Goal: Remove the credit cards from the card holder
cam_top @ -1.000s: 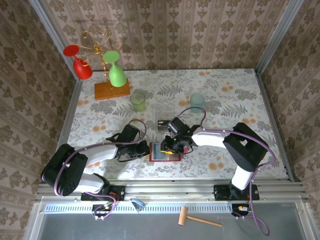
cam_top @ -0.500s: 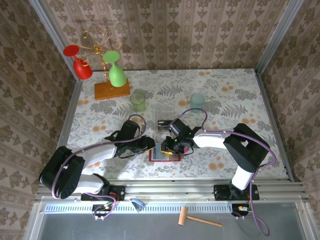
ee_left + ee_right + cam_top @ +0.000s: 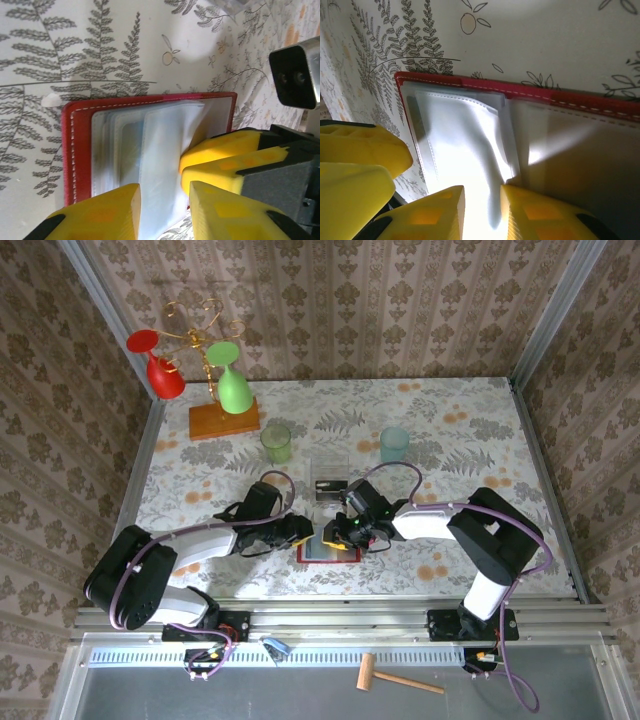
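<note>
Card holder (image 3: 328, 551) is lying open and flat on the flowered worktop (image 3: 480, 420), near the front edge, between the two arms. Its red cover is facing down and the clear plastic sleeves (image 3: 165, 150) are facing up, fanning loosely. In the left wrist view a pale blue-grey card (image 3: 128, 150) is showing through the sleeves, still tucked inside.

Left arm (image 3: 200, 540) is reaching in from the left side of the holder. The left jaws are standing spread, one yellow finger (image 3: 100, 215) on each side of a sleeve's free edge, with a plain gap between them. Right arm (image 3: 440, 518) is reaching in from the right. The right jaws are sitting low over the same fan of sleeves, fingers (image 3: 545, 215) close together. A sleeve is curving up into the narrow gap. Glare is washing that spot out, so I cannot tell whether they are pinching it. The two sets of jaws are working just beside each other, and a right finger (image 3: 220, 155) is resting against the sleeves.

Farther back, a clear plastic box (image 3: 330, 475) is standing just behind the holder. A green cup (image 3: 276, 443) and a pale blue cup (image 3: 395, 443) are standing to either side of it. At the back left corner, a wire rack on a wooden base (image 3: 224, 420) is holding a red glass (image 3: 160, 365) and a green glass (image 3: 234, 385) upside down. A small wooden mallet (image 3: 398, 677) is lying on the ledge below the arm bases.
</note>
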Tool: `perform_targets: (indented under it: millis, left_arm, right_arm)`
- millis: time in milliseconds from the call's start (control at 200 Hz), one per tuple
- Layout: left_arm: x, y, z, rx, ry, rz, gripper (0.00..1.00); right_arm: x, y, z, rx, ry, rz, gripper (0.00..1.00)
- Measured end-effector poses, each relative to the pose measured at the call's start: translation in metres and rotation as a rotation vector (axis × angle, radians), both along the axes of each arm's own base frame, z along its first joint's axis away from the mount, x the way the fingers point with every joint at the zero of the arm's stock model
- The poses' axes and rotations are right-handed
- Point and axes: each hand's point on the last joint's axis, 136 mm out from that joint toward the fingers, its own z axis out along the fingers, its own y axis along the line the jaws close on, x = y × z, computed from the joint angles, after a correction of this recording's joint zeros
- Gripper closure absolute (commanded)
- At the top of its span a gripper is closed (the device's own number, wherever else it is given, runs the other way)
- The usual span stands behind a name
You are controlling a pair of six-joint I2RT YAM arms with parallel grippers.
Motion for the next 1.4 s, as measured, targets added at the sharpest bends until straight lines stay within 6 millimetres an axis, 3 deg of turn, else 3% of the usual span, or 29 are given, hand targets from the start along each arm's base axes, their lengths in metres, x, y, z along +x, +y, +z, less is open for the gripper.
perform_targets:
  millis: [560,1400]
  left_arm:
    - [-0.005,-0.002,-0.007,0.044,0.034,-0.032,0.67]
    - [-0.001,-0.018,-0.002,0.006,0.026,-0.051,0.71]
  right_arm:
    - [0.003,-0.002,0.003,0.127,0.011,-0.040,0.76]
    - [0.004,-0.003,0.004,0.146,0.011,-0.043,0.73]
